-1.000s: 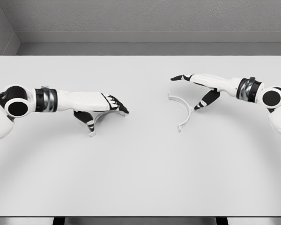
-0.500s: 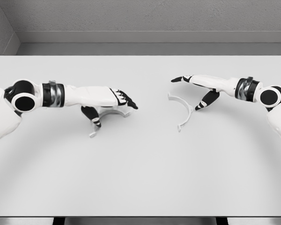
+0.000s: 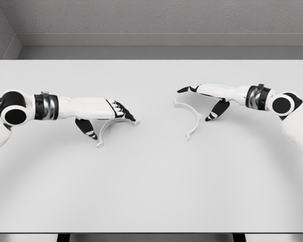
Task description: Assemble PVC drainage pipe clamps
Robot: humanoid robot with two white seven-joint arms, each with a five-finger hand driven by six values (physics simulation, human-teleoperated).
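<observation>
Two white half-ring clamp pieces lie flat on the white table [image 3: 151, 191]. The left clamp half [image 3: 105, 130] arcs from the table up under my left hand [image 3: 113, 126]. That hand's fingers [image 3: 127, 115] stretch flat over the arc's top and its thumb [image 3: 90, 132] points down just left of the arc. The right clamp half [image 3: 196, 117] curves below my right hand [image 3: 196, 104]. Its fingers [image 3: 184, 89] are spread above the arc's upper end and its thumb [image 3: 212, 115] sits just right of the curve. I see neither hand closed around a piece.
A grey wall [image 3: 151, 20] rises behind the table's far edge. The table's front edge [image 3: 151, 233] runs along the bottom of the view.
My right hand has slid left, and the right clamp half has shifted left with it. My left hand reached right, then drew back left; its clamp half barely moved.
</observation>
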